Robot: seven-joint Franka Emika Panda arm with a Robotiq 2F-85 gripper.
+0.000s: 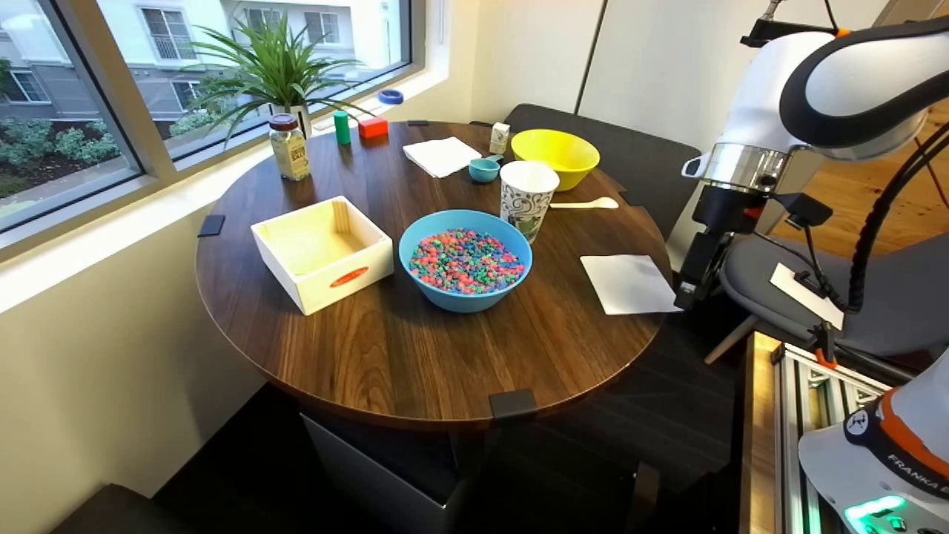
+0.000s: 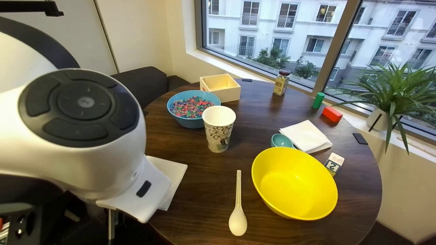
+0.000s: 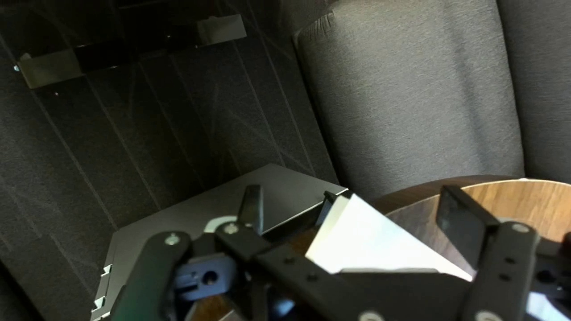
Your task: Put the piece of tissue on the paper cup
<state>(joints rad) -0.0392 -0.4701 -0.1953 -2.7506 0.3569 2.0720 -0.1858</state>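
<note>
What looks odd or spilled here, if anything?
The white paper napkin by the gripper seems out of place: in an exterior view, one corner appears to poke past the edge of the round wooden table. Nothing looks spilled; the multicolored bits lie inside the blue bowl.

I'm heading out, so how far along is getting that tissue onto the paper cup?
Only the approach looks done: the gripper is near the tissue. Nothing is in hand: the jaws stand open and the tissue lies on the table. Left: grasping it and laying it on the paper cup, its mouth uncovered.
</note>
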